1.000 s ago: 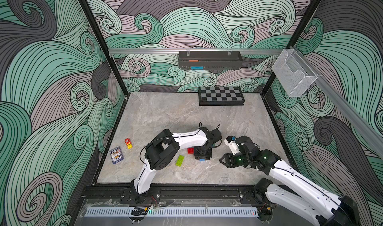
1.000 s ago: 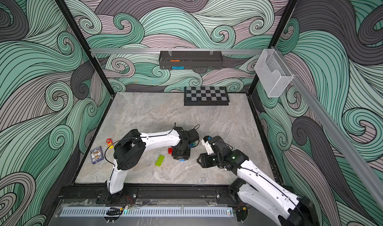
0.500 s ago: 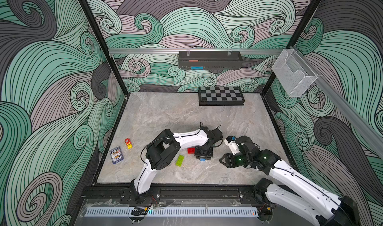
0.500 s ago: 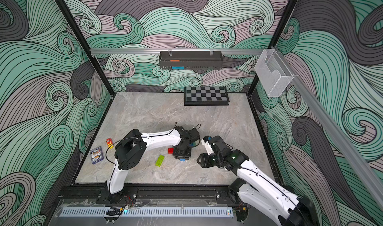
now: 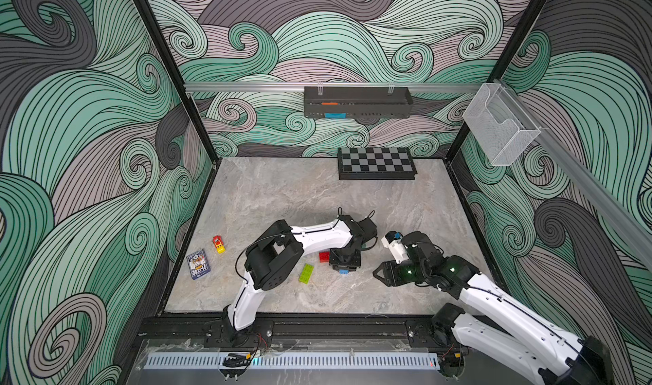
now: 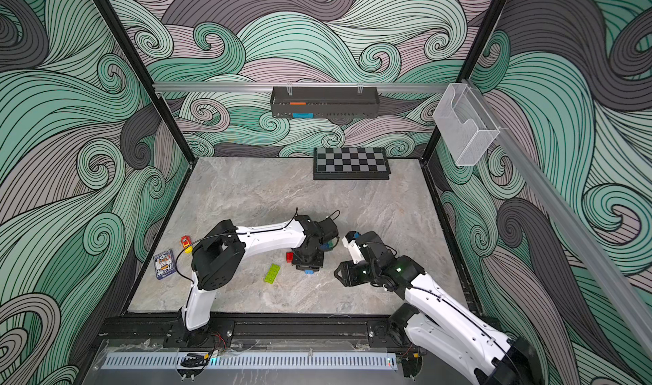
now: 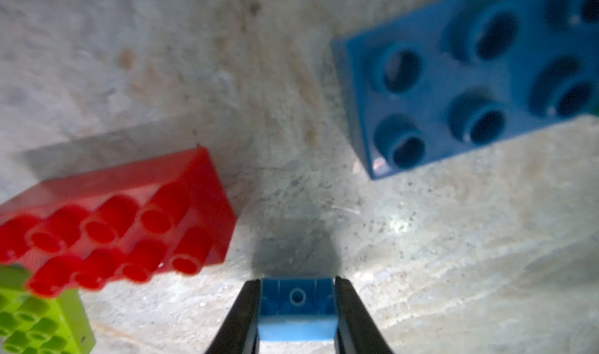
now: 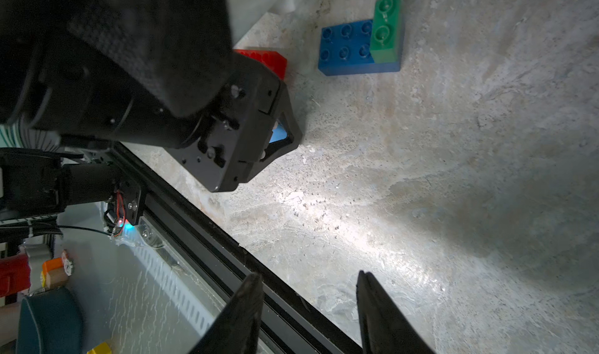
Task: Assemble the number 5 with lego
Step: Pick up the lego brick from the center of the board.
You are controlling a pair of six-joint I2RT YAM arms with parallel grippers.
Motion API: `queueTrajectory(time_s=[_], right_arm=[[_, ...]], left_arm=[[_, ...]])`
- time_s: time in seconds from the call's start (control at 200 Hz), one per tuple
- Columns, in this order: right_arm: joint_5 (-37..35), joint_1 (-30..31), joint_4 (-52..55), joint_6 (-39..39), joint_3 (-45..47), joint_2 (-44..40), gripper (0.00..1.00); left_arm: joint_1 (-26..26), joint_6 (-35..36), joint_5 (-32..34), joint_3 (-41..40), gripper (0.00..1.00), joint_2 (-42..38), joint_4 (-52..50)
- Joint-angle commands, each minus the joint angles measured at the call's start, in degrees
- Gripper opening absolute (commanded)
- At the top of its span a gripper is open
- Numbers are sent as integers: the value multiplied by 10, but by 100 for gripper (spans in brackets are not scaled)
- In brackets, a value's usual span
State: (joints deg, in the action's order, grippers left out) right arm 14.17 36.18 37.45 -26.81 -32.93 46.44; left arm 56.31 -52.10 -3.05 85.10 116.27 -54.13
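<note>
I had the left gripper point(image 7: 297, 303) pointed down, clamping the light blue brick point(image 7: 297, 307) — right gripper point(image 8: 308, 307) gaped empty, low over the table point(image 8: 453, 174).

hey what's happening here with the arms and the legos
The left pincer is shut on a small light blue brick, low over the table between the red brick and the dark blue brick. A green brick already sits on the dark blue one. The lime brick lies loose. The right pincer is open and empty.

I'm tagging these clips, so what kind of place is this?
Probably a robot test cell, not a home: two arms bolted to a rail, a marble-look table enclosed by wave-patterned walls, with toys like the chessboard as props.
</note>
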Motion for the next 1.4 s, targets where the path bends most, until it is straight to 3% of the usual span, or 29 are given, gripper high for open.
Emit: queueTrajectory(time_s=[0.0, 0.235, 0.36, 0.61, 1.051, 1.396], right_arm=[[35, -2, -35, 16, 3, -42, 52], [44, 14, -174, -9, -7, -81, 59], [19, 43, -267, -7, -18, -43, 59], [-62, 103, -440, 1, -30, 17, 60], [-80, 117, -581, 31, -77, 90, 60], [-76, 119, -588, 43, -112, 119, 54]], left_arm=[[-24, -11, 12, -21, 25, -106, 14], [-86, -78, -53, -108, 23, -299, 162], [-119, -131, -91, -153, 21, -386, 249], [-134, -230, -84, -237, 21, -512, 379], [-134, -298, -126, -252, 24, -563, 426], [-134, -311, -138, -255, 24, -568, 441]])
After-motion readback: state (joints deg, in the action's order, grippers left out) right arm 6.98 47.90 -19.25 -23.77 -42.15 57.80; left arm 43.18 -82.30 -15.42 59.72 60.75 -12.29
